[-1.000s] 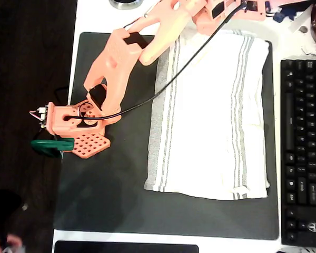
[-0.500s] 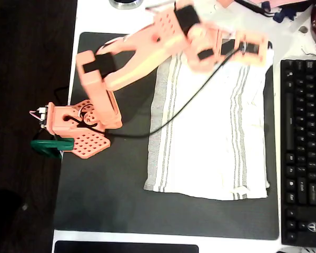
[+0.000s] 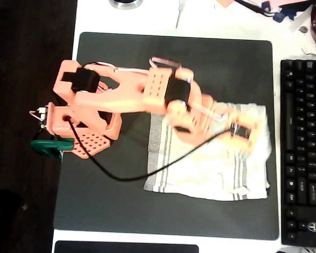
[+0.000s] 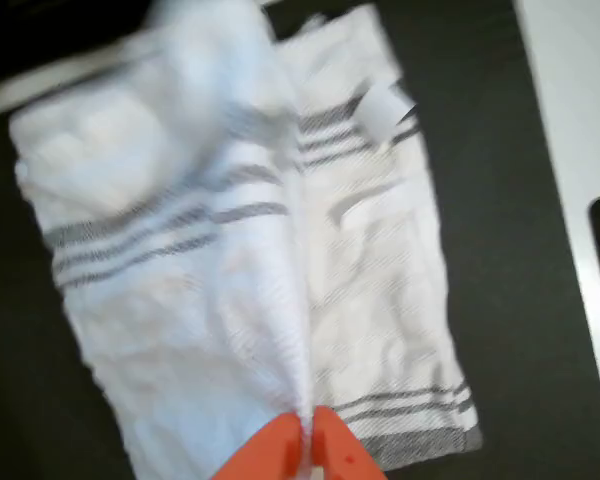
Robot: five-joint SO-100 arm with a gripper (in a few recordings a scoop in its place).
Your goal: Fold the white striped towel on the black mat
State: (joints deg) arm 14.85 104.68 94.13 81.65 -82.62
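Wrist view: orange pincer (image 4: 307,440) at bottom centre, tips pinched tight on a ridge of the white striped towel (image 4: 250,270), cloth fanning up the frame from the grip. Overhead: towel (image 3: 210,168) sits lower right of the black mat (image 3: 116,205), bunched to roughly half length under the arm, near edge flat at the bottom.

Risks, imo: grip looks like a thin pinch of fabric, so a fast drag could slip it out & drop the fold short. Carried layer looks skewed vs the flat layer, so edges may land misaligned. Black cable (image 3: 121,176) trails across the left stripes & could snag the cloth.

Hard to read: overhead pincer area is motion-blurred, fingers hidden by arm body. Wrist upper left is smeared. Can't tell how many layers are in the pinch.
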